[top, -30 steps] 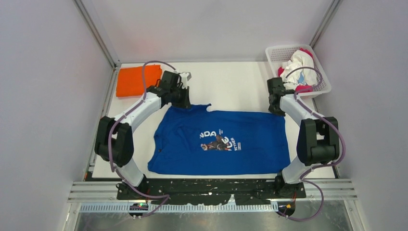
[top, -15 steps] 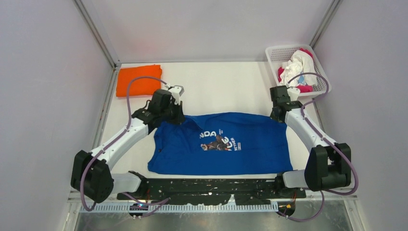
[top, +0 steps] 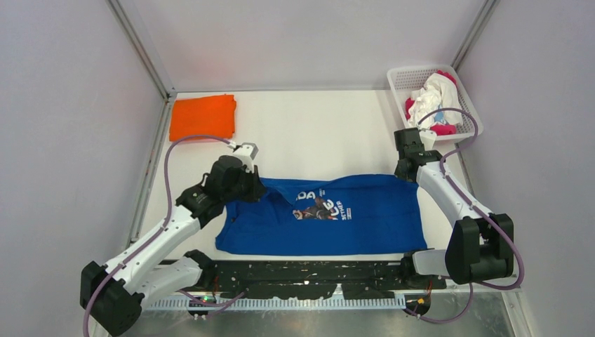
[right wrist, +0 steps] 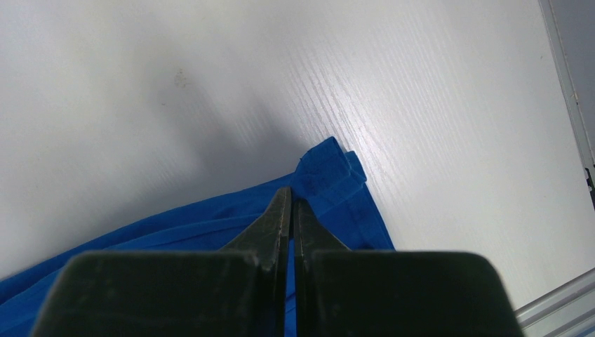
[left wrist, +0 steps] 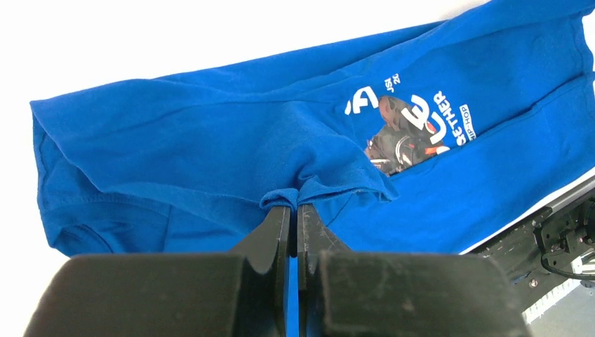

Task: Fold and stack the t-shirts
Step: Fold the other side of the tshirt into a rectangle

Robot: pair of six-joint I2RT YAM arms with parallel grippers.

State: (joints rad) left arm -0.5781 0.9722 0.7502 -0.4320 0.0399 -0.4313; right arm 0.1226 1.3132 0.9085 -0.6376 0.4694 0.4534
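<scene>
The royal blue t-shirt [top: 351, 221] lies spread on the white table with its far edge folded over towards the near side, part of the print [top: 319, 206] showing. My left gripper [top: 249, 184] is shut on the shirt's far left edge [left wrist: 295, 196]. My right gripper [top: 405, 168] is shut on the shirt's far right corner [right wrist: 324, 172]. A folded bright orange t-shirt [top: 202, 117] lies at the far left of the table. Magenta and white shirts [top: 431, 98] are heaped in the basket.
The white lattice basket [top: 469, 112] stands at the far right corner. Metal frame posts [top: 144, 49] rise at the back corners. The black base rail [top: 309, 270] runs along the near edge of the table [top: 323, 133].
Both grippers have pulled the shirt's far edge towards the near side, folding it over the print. The left arm has moved much further back than the right.
</scene>
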